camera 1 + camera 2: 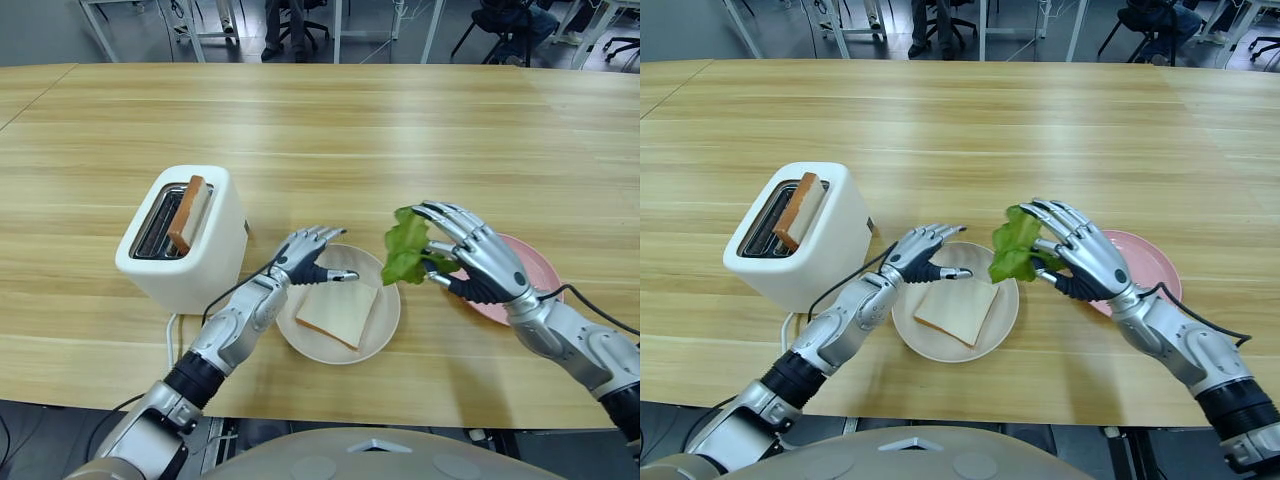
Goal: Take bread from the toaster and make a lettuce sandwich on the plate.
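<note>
Bread (338,315): white square slice lay on round beige plate (385,325) near wooden table (300,140) front edge.
Right hand (485,262): pinched green lettuce leaf (405,250).
Left hand (308,255): spread, empty.

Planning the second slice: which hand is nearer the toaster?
Left. The left hand sits at the edge of the cream plate, just beside the toaster; the right hand holds lettuce beyond the plate's right side.
</note>
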{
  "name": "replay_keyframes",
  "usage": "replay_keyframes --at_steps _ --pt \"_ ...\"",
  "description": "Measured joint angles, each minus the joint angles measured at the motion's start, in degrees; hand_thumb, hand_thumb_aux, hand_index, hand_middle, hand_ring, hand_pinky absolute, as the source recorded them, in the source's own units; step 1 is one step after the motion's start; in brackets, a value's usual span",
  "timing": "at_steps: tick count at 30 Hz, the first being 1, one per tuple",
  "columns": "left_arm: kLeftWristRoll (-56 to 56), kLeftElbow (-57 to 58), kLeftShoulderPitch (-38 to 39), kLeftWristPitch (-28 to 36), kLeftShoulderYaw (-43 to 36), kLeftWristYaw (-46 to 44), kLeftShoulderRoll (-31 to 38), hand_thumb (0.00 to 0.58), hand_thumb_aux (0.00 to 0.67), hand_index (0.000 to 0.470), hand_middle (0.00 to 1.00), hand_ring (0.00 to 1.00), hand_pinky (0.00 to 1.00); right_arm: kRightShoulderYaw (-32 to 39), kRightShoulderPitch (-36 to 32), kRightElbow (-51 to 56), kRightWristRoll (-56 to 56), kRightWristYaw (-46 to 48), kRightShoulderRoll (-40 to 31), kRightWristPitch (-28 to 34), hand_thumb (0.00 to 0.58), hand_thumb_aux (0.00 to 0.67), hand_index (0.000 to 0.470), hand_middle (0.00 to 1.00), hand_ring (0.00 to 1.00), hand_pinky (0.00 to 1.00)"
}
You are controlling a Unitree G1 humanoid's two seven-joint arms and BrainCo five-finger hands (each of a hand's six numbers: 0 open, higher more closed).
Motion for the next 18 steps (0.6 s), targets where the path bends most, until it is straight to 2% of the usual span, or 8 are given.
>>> replay_keyframes --at_steps 6,12,18 --pt "2.6 -20.0 9.1 5.4 11.8 2.6 0.6 0.0 0.0 0.0 0.0 0.0 0.0 3.5 -2.1 0.9 -1.5 6.5 7.7 -0.2 0.58 0.67 0.46 0.0 0.0 0.0" --pt "3.4 -34.8 18.4 10.1 27.8 -1.0 4.3 0.0 0.0 0.0 0.0 0.0 0.0 8.8 -4.2 5.2 -5.4 15.0 11.2 1.4 0.58 0.67 0.46 0.0 0.0 0.0" --pt "5.5 -41.3 21.8 13.9 38.6 -5.1 4.7 0.0 0.0 0.0 0.0 0.0 0.0 10.7 -6.5 7.2 -6.7 18.5 12.9 2.5 0.58 0.67 0.46 0.0 0.0 0.0"
